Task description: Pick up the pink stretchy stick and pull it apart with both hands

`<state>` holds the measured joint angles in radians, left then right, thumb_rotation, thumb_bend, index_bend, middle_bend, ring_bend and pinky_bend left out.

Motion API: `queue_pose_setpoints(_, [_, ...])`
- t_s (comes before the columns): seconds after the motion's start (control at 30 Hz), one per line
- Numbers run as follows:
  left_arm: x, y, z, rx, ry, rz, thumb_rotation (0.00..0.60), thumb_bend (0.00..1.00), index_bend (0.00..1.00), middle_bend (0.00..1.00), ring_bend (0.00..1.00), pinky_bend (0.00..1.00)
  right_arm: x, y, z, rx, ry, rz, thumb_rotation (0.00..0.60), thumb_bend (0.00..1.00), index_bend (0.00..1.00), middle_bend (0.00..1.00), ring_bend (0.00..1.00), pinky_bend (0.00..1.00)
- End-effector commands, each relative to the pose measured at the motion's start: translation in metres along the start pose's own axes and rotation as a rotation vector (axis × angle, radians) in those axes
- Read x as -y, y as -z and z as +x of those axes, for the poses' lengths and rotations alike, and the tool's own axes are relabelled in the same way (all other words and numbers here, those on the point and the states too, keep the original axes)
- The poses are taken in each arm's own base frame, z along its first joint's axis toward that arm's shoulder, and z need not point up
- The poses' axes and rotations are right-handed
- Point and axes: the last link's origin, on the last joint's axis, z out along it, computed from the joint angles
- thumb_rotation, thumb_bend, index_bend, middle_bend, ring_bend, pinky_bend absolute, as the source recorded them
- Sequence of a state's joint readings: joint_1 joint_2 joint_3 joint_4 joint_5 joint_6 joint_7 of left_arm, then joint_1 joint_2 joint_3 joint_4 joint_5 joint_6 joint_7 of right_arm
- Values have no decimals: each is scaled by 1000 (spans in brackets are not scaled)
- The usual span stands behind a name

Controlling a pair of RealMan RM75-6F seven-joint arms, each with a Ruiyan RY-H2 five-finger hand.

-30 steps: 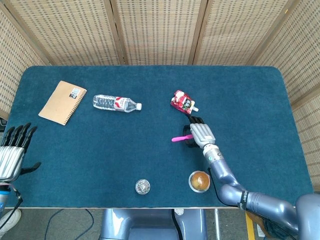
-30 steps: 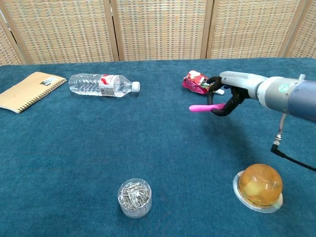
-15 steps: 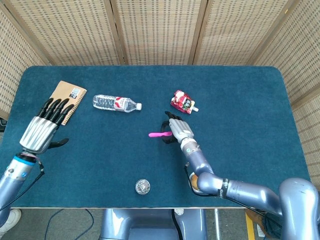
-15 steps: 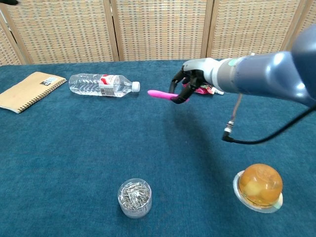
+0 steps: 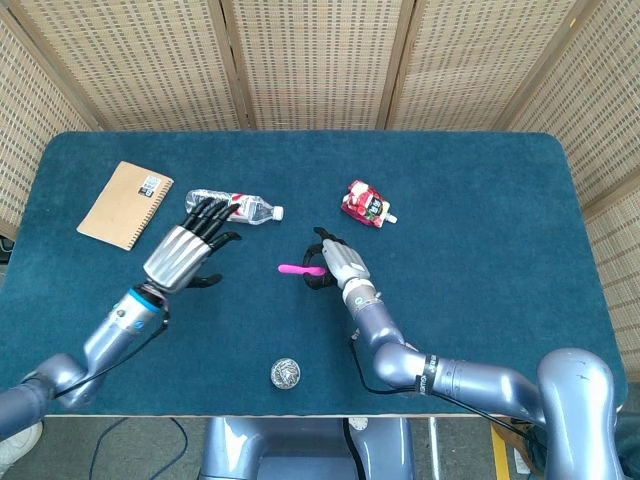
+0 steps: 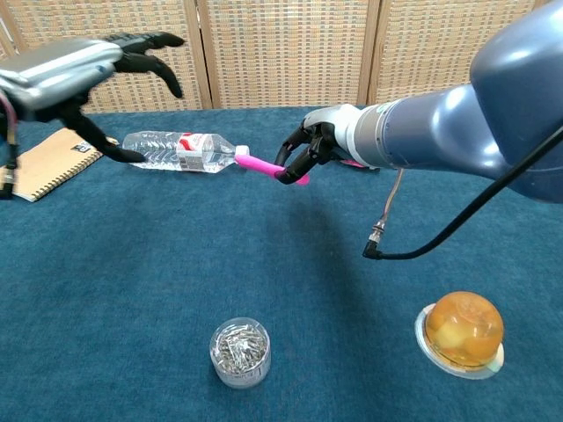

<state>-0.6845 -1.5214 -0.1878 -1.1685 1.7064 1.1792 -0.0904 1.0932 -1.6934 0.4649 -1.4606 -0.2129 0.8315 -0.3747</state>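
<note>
Blue cloth table [image 5: 480, 200] takes up most of the scene. A spiral notebook [image 5: 125, 204] sits just beyond the left hand [image 5: 185, 253], and a water bottle [image 5: 232, 206] lies right past its fingertips. Red snack pouch [image 5: 364, 203] sits behind the right hand [image 5: 335, 262]. Near the front edge: an orange jelly cup [image 6: 463, 331], hidden by the arm from above, and a small jar of paper clips [image 6: 239, 352].

Right hand pinches the pink stretchy stick [image 5: 299, 269], held off the table, free end aimed at the left hand, which is spread wide and holding nothing.
</note>
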Motion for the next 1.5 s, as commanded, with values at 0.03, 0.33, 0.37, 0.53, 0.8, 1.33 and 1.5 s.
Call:
queue_pose_setpoints(0.03, [-19, -21, -18, 1, 87, -14, 600, 61, 353, 0, 0, 0, 1, 1, -4, 12, -17, 4, 600, 600, 674, 91, 0, 0])
queue_pose_setpoints(0.33, [-41, -39, -41, 2, 165, -10, 600, 160, 420, 0, 0, 0, 3, 3, -14, 33, -30, 21, 600, 604, 676, 96, 0, 0])
queue_pose_setpoints(0.37, [-44, -41, -44, 3, 189, -6, 600, 163, 425, 0, 0, 0, 4, 3, -15, 35, -36, 24, 600, 604, 677, 96, 0, 0])
queue_pose_setpoints(0.53, [-51, -45, -53, -4, 249, 11, 600, 201, 472, 0, 0, 0, 5, 3, -18, 37, -44, 30, 600, 604, 678, 97, 0, 0])
queue_pose_setpoints(0.8, [-57, -46, -60, -3, 329, 26, 600, 283, 520, 0, 0, 0, 4, 2, -20, 40, -48, 35, 600, 605, 684, 99, 0, 0])
queue_pose_setpoints(1.33, [-63, -49, -61, 11, 332, 31, 600, 309, 556, 0, 0, 0, 2, 2, -19, 41, -53, 37, 600, 605, 686, 99, 0, 0])
queue_pose_setpoints(1.5, [-64, -49, -62, 16, 333, 36, 600, 357, 568, 0, 0, 0, 1, 2, -18, 41, -57, 36, 600, 606, 687, 99, 0, 0])
